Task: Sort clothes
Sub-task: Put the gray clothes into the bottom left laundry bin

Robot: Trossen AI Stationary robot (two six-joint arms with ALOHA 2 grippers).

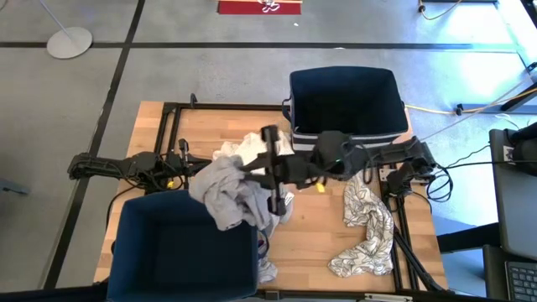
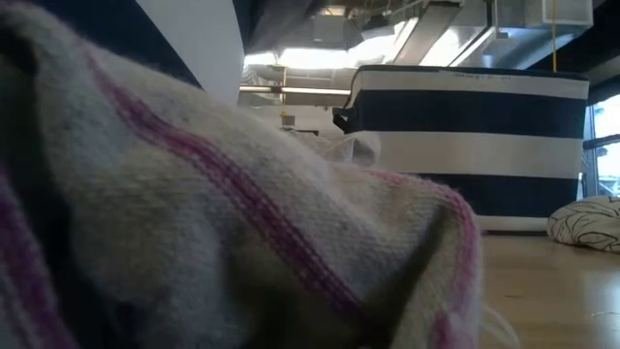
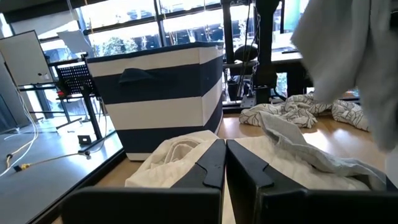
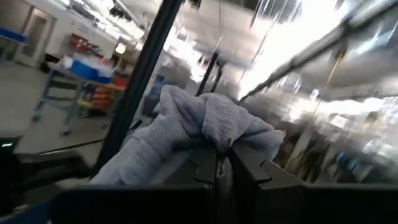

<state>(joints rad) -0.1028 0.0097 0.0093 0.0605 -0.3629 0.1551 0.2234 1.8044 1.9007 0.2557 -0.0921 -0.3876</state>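
My right gripper (image 1: pixel 254 172) reaches across the middle of the table and is shut on a heather grey garment (image 1: pixel 225 197), which hangs over the far right corner of the near navy bin (image 1: pixel 185 256). The grey garment also shows in the right wrist view (image 4: pixel 205 124) and the left wrist view (image 3: pixel 360 50). A white garment (image 1: pixel 242 149) lies bunched on the table behind it. A white garment with dark squiggly print (image 1: pixel 367 228) lies on the table's right part. My left gripper (image 3: pixel 224 163) is shut and empty at the table's left, pointing at the white garment (image 3: pixel 180 152). My right gripper pinches a bunched fold of the grey garment (image 4: pixel 214 134) between its two fingers, several layers together. The fingers come about level from the table's right. The garment hangs slack below and left of the fingers; whether its lower end (image 1: pixel 239 220) rests on the bin's rim I cannot tell.
A navy-and-white striped bin (image 1: pixel 344 101) stands at the table's far right and also shows in the low view (image 2: pixel 465 145). A cream cloth with pink stripes (image 2: pixel 194 223) lies right before the low camera, beside the near bin (image 1: pixel 265 270). Bare wood (image 1: pixel 315 243) shows between the garments.
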